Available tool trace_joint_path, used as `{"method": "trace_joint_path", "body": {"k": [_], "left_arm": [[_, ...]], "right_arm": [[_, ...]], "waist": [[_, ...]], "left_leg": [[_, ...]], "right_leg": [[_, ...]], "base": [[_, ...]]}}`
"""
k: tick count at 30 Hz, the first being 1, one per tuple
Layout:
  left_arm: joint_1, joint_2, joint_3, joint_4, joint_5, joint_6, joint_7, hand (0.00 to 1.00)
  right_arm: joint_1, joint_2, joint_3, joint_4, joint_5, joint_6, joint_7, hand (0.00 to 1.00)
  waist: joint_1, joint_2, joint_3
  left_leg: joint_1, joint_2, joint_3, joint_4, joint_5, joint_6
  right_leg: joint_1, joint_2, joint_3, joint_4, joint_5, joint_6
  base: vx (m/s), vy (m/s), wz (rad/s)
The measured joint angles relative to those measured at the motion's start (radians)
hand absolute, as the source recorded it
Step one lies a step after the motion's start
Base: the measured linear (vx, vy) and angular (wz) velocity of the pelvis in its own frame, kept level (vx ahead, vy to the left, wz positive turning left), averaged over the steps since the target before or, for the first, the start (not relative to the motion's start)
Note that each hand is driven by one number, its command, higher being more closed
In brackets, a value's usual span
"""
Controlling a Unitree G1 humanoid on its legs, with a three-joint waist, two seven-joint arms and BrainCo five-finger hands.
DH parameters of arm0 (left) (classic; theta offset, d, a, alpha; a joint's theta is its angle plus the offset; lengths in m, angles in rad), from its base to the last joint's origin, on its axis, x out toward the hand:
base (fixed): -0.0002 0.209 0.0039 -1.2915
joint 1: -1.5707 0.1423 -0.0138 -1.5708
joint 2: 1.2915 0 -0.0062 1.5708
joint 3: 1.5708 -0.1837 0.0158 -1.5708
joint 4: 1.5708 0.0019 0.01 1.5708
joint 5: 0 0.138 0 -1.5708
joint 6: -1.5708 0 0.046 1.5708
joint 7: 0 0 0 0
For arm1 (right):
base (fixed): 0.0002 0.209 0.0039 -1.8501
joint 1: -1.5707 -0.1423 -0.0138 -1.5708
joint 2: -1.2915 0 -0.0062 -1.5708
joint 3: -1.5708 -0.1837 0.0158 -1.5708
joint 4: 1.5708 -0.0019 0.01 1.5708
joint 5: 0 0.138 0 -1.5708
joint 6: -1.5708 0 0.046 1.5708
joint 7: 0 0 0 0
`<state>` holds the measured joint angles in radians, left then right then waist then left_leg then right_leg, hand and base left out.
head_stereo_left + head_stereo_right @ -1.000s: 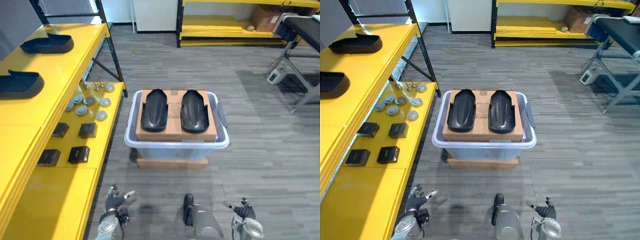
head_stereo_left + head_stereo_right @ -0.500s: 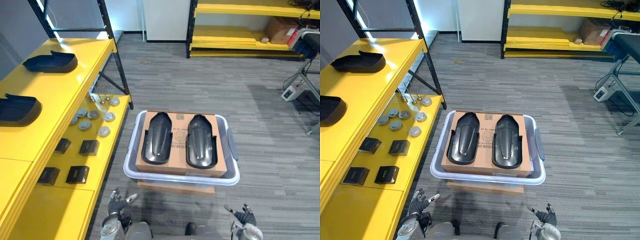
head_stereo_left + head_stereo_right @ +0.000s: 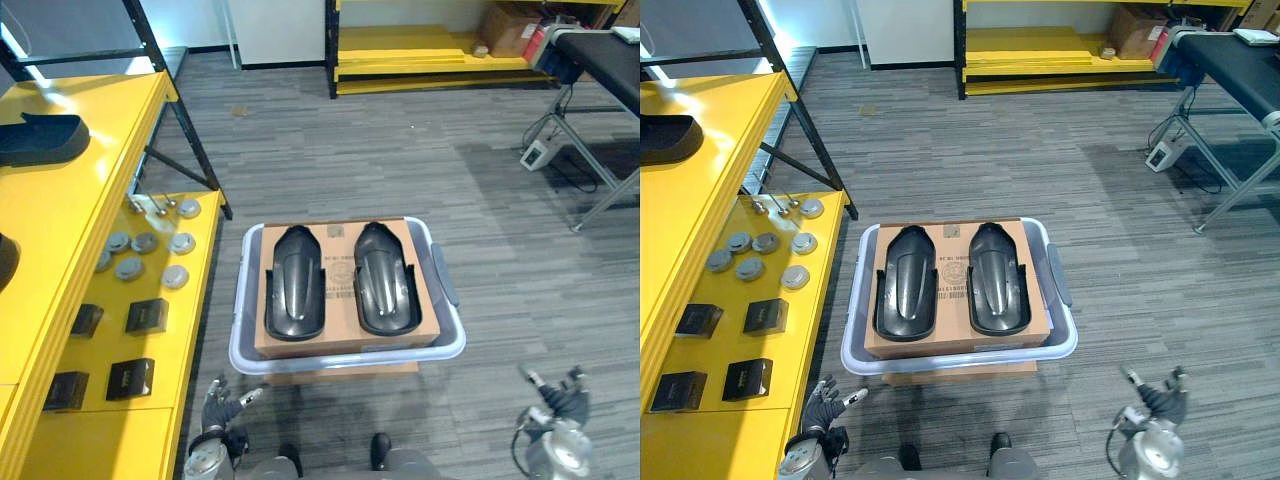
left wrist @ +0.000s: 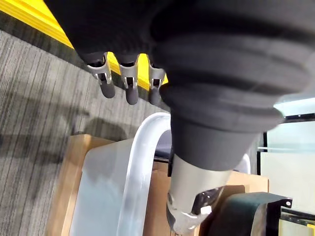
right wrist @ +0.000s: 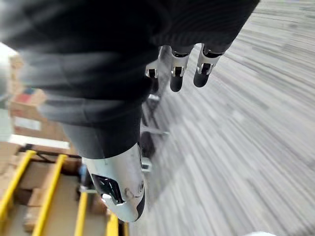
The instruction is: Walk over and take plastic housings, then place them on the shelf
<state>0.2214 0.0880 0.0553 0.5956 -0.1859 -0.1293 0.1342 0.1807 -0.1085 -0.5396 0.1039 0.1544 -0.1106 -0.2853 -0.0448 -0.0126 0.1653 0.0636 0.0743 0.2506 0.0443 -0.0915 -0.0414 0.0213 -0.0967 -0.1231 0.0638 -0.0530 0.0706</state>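
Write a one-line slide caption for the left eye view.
Two black plastic housings lie side by side on a brown cardboard box in a grey tub.

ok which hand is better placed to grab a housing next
Left, probably: the left hand hangs open near the bin, closest to the left housing, with the yellow shelf on that side. The right hand hangs farther off.
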Motion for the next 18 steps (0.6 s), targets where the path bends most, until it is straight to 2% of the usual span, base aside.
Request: {"method": "trace_joint_path", "body": {"k": [6,8,11,12,18], "left_arm": [[0.004,-0.001,-0.048,0.002,0.001,-0.007,-0.002,0.0],[0.002,-0.002,-0.063,0.003,0.001,-0.013,-0.002,0.0],[-0.004,-0.002,-0.065,0.002,0.0,-0.014,0.0,0.0],[-0.007,-0.003,-0.065,0.002,0.0,-0.016,0.001,0.0],[-0.016,-0.005,-0.066,0.002,-0.009,-0.034,0.023,0.0]], "right_arm": [[-0.137,-0.06,0.215,-0.021,-0.145,-0.001,0.01,0.0],[-0.214,-0.073,0.249,0.018,-0.203,0.001,0.007,0.0],[-0.295,-0.097,0.266,0.097,-0.249,0.014,-0.002,0.0],[-0.338,-0.1,0.266,0.138,-0.278,0.032,-0.013,0.0],[-0.499,-0.101,0.263,0.321,-0.293,0.093,-0.09,0.0]], "waist": [[0.009,0.007,-0.002],[0.016,0.015,0.005],[0.033,0.023,0.027],[0.037,0.03,0.046],[0.063,0.048,0.134]], "left_leg": [[-0.035,-0.018,-0.018,-0.011,0.02,0.014],[-0.065,-0.028,-0.047,-0.011,0.035,0.024],[-0.101,-0.037,-0.072,-0.011,0.055,0.03],[-0.13,-0.044,-0.096,-0.011,0.071,0.035],[-0.212,-0.056,-0.155,-0.013,0.119,0.04]], "right_leg": [[-0.015,-0.014,-0.016,-0.033,0.03,0.008],[-0.029,-0.023,-0.044,-0.033,0.04,0.008],[-0.052,-0.032,-0.065,-0.034,0.051,0.006],[-0.067,-0.039,-0.085,-0.034,0.057,0.009],[-0.12,-0.047,-0.133,-0.033,0.084,0.006]], "base": [[-0.03,0.027,0.08],[-0.08,0.024,0.38],[-0.11,0.023,0.34],[-0.12,0.012,0.41],[-0.13,0.015,0.31]]}}
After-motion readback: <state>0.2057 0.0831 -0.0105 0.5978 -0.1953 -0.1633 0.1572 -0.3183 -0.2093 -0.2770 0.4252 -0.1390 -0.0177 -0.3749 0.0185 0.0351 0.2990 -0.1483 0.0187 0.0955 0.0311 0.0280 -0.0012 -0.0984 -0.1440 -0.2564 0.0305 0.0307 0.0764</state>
